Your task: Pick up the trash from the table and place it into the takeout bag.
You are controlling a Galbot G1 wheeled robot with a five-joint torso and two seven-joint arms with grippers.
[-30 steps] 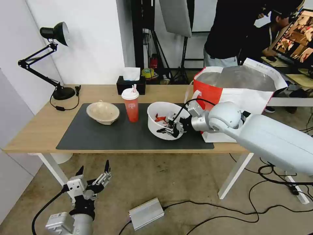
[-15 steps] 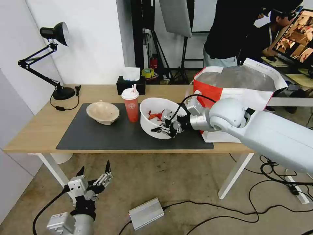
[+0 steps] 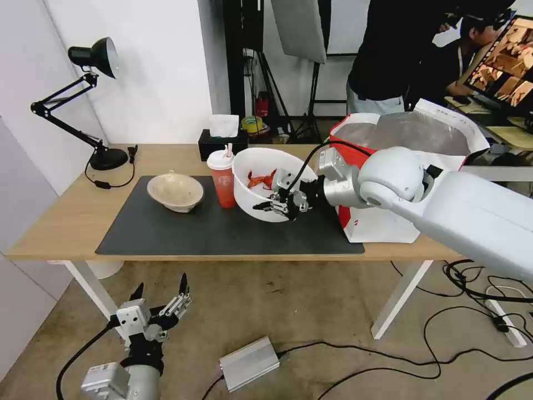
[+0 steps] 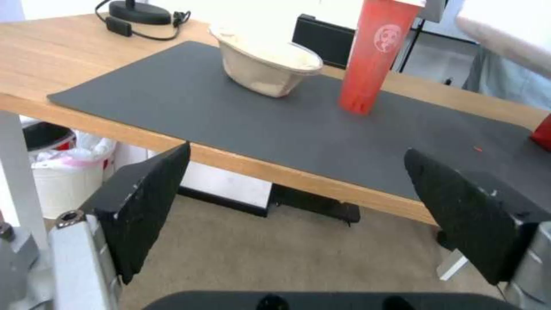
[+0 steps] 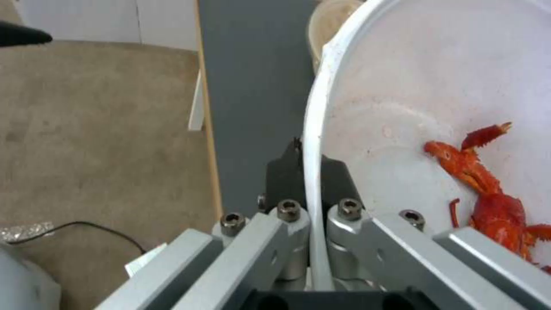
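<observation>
my right gripper [image 3: 276, 204] is clamping the rim of the white bowl [image 3: 256, 180], holding it tilted above the dark mat [image 3: 183, 230] on the wood table [image 3: 61, 222], beside the red cup [image 3: 222, 179]. takeout bag [image 3: 388, 166] is standing at the table's right end. my left gripper [image 3: 161, 300] is hanging spread apart over the concrete floor [image 3: 288, 311].

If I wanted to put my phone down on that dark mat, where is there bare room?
The dark mat is bare along its front edge, below the pulp bowl and red cup. It is crowded near the takeout bag, where the right gripper holds the white bowl tilted.
</observation>
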